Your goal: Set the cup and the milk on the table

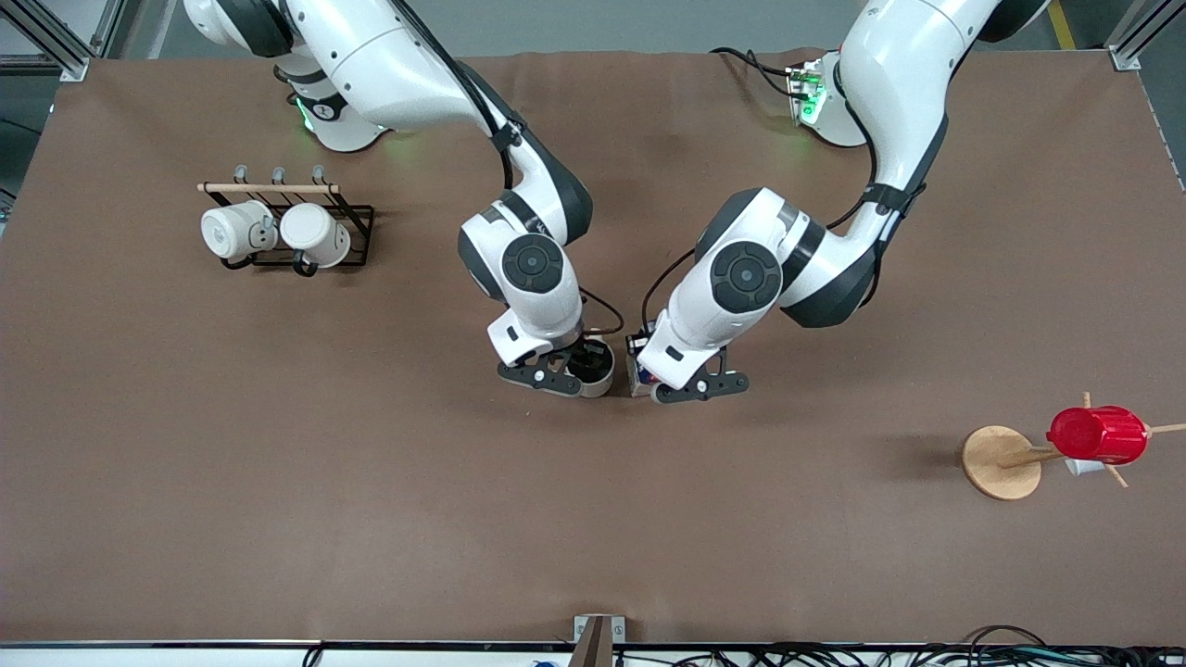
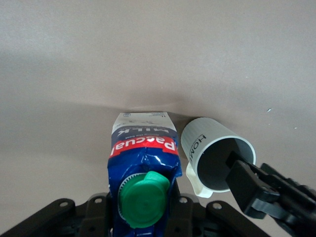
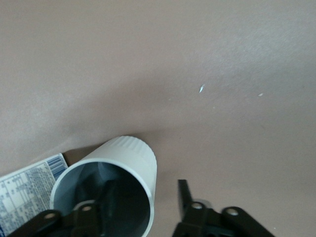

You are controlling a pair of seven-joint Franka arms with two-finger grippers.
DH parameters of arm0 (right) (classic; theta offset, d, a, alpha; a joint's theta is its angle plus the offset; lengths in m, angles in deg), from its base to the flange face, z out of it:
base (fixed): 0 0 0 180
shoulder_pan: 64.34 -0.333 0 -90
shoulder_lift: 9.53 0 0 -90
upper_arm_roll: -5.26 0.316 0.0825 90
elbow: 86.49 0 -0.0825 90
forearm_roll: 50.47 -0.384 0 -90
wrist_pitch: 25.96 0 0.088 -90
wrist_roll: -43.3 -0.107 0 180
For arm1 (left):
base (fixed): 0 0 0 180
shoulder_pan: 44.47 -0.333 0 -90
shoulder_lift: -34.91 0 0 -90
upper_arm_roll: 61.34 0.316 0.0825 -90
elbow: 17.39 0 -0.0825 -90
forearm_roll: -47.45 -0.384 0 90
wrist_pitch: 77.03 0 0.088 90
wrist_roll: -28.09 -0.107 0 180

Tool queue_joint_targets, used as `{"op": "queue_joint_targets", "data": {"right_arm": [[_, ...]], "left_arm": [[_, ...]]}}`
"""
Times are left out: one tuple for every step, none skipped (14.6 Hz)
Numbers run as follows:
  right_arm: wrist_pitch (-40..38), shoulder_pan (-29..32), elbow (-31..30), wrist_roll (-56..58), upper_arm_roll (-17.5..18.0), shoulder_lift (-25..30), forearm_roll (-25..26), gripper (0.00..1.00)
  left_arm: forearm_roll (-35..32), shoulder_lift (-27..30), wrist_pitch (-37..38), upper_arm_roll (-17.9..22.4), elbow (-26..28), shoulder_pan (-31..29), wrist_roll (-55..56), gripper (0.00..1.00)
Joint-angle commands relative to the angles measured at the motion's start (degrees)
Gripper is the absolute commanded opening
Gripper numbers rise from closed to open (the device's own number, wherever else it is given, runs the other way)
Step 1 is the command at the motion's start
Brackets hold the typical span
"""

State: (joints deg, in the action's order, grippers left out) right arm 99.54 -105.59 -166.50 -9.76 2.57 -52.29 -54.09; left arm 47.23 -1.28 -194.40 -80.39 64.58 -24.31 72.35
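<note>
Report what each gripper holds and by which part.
Left gripper is shut on the dark-blue milk carton, near its green-capped top. Right gripper straddles the cream ceramic mug's rim with its fingers spread; it holds nothing.

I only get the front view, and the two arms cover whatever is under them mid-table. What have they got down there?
Observer: The left gripper is shut on a blue milk carton with a green cap, upright on the table.
Operator: And the other arm?
Observer: The right gripper straddles the wall of the cup: one finger inside, one outside with a gap.
Operator: So the cup is let go?
Observer: It looks so: the jaws are open, and the cup stands upright beside the carton.
</note>
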Motion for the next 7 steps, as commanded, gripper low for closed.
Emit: {"op": "queue_joint_targets", "data": {"right_arm": [[-7.2,2.7,0.0,2.9,0.1,4.4,-0.3,0.88],[-10.6,4.2,-0.1,5.1,0.1,6.7,-0.3,0.9],[-14.5,6.6,-0.3,7.5,0.1,9.8,-0.2,0.91],[-16.8,8.9,-1.0,9.8,0.1,12.7,-0.2,0.92],[-18.7,11.3,-2.1,12.8,0.1,15.6,-0.2,0.92],[-20.7,14.1,-2.8,16.1,0.1,18.6,-0.2,0.92],[-23.0,16.5,-2.7,19.1,0.0,20.4,0.0,0.92]], "left_arm": [[0.5,-1.8,-1.5,0.3,-2.0,1.5,1.3,0.37],[0.5,-1.9,-2.2,0.3,-2.0,1.7,1.3,0.37],[0.5,-1.9,-2.3,0.3,-2.0,1.7,1.3,0.39],[0.5,-2.0,-2.3,0.3,-1.9,1.7,1.3,0.5],[0.3,-2.0,-2.3,0.4,-1.8,1.8,1.3,0.77],[-0.1,-2.0,-2.3,0.5,-1.8,2.3,1.1,1.0],[-0.7,-1.7,-2.3,0.5,-1.8,2.5,1.2,1.0]]}}
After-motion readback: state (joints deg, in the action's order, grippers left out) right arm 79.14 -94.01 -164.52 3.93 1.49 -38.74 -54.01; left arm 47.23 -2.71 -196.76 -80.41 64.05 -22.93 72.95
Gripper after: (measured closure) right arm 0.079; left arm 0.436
